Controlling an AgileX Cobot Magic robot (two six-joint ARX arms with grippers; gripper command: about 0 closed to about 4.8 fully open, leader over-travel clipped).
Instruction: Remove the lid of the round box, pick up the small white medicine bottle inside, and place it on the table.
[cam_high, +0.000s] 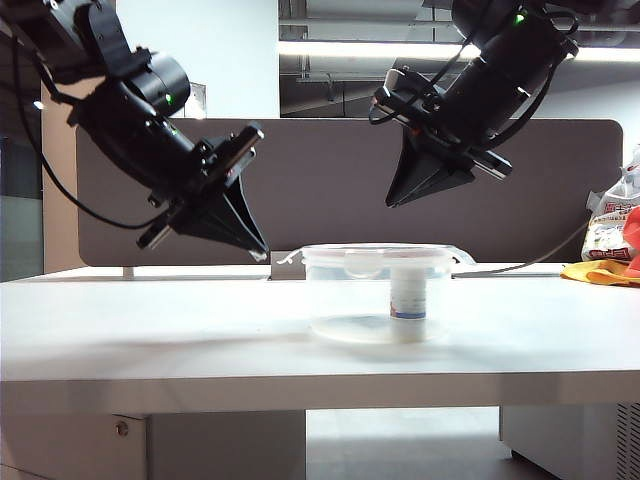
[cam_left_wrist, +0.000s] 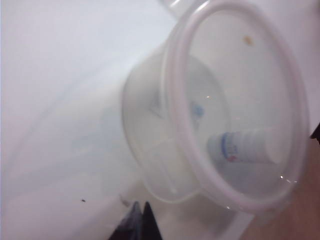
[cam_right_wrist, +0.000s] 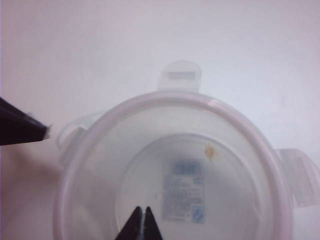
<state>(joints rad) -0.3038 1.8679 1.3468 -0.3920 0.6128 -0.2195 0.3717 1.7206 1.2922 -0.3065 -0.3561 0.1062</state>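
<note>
The round box (cam_high: 377, 297) stands on the table (cam_high: 150, 330), near the middle of the surface and closer to its front edge than to its rear edge, with the dark partition panel (cam_high: 330, 180) rising behind it. The lid (cam_high: 376, 253) sits on top of the box and covers its full rim; one clip tab (cam_right_wrist: 180, 76) sticks out flat from the lid's edge, and others show at the sides in the right wrist view. The small white medicine bottle (cam_high: 408, 291) stands upright inside the box, right of its centre in the exterior view, resting on the box floor; its blue-banded label is visible through the clear wall. The left gripper (cam_high: 262, 252) hangs in the air just beside the upper left rim of the box, angled downward toward it, its fingers pressed together and holding nothing; whether its tip touches the lid cannot be told. The right gripper (cam_high: 392, 203) hovers well above the lid, apart from it and also pointing downward, with its fingers likewise closed tight and empty. A heap of coloured cloth and bags (cam_high: 612, 240) lies at the table's far right edge, well apart from the box.
</note>
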